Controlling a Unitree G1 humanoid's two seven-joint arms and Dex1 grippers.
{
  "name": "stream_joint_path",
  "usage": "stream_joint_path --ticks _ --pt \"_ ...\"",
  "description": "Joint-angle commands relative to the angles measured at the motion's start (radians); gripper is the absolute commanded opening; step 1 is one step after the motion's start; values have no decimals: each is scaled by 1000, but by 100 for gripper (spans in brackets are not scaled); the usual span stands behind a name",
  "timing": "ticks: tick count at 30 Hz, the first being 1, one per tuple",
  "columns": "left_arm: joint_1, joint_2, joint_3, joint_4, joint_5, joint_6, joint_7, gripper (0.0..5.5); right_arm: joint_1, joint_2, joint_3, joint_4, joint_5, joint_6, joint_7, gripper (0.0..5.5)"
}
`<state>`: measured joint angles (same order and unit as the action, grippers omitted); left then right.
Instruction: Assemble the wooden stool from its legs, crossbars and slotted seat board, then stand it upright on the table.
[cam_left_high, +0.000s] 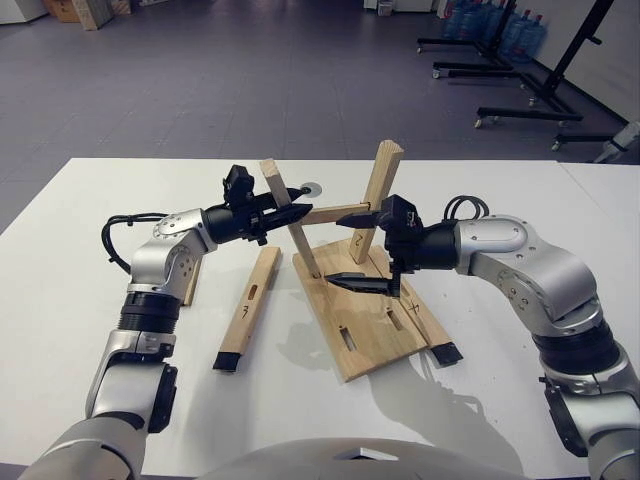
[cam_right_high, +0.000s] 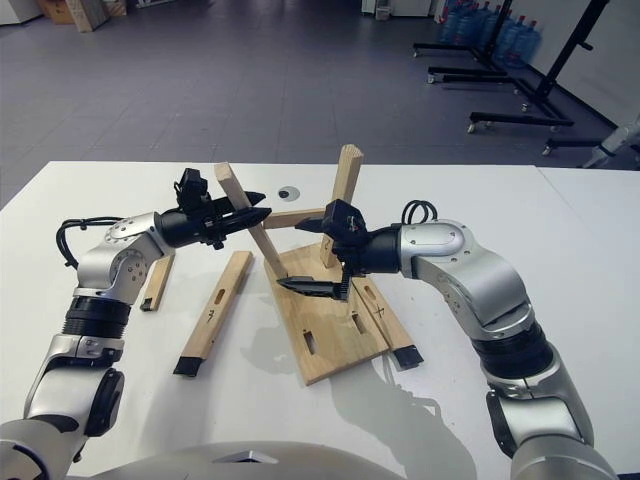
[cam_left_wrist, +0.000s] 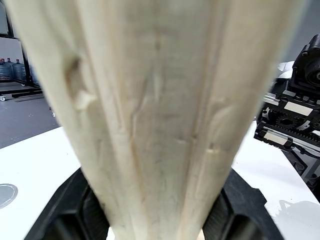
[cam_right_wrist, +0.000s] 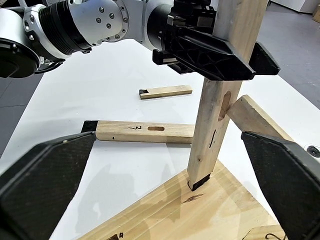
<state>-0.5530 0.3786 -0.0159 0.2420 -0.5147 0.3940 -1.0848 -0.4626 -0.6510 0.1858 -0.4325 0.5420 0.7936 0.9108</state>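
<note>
The slotted seat board (cam_left_high: 352, 330) lies flat mid-table. A wooden leg (cam_left_high: 293, 228) stands tilted with its dark foot on the board, and my left gripper (cam_left_high: 290, 213) is shut on its upper part; the same leg (cam_left_wrist: 150, 115) sits between that gripper's fingers (cam_left_wrist: 75, 205). A crossbar (cam_left_high: 325, 212) runs from this leg toward a second leg (cam_left_high: 381, 190) standing on the board's far side. My right gripper (cam_left_high: 350, 248) hangs open over the board, one finger near the crossbar's end, the other well above the wood. Nothing is between its fingers (cam_right_wrist: 45, 175).
One loose leg (cam_left_high: 250, 305) lies left of the board. A short wooden piece (cam_right_wrist: 165, 92) lies farther left, under my left arm. Another leg (cam_left_high: 432, 330) lies along the board's right edge. A small grey disc (cam_left_high: 310, 188) sits on the white table (cam_left_high: 80, 400) behind.
</note>
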Motion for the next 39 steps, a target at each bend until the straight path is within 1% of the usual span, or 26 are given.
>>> stream_joint_path --ticks 1,22,31,39 --pt "-51 21 25 -1 -7 29 9 204 -15 -2 -8 -4 3 6 -7 536" --pt "-53 8 47 16 -33 88 -13 204 -14 6 -2 -7 1 2 -19 536" --pt "-47 14 -6 2 25 59 -11 204 -16 8 -3 -5 0 2 -19 536" --pt "-36 20 -9 -7 32 56 -14 204 -26 13 -5 2 3 5 -21 536"
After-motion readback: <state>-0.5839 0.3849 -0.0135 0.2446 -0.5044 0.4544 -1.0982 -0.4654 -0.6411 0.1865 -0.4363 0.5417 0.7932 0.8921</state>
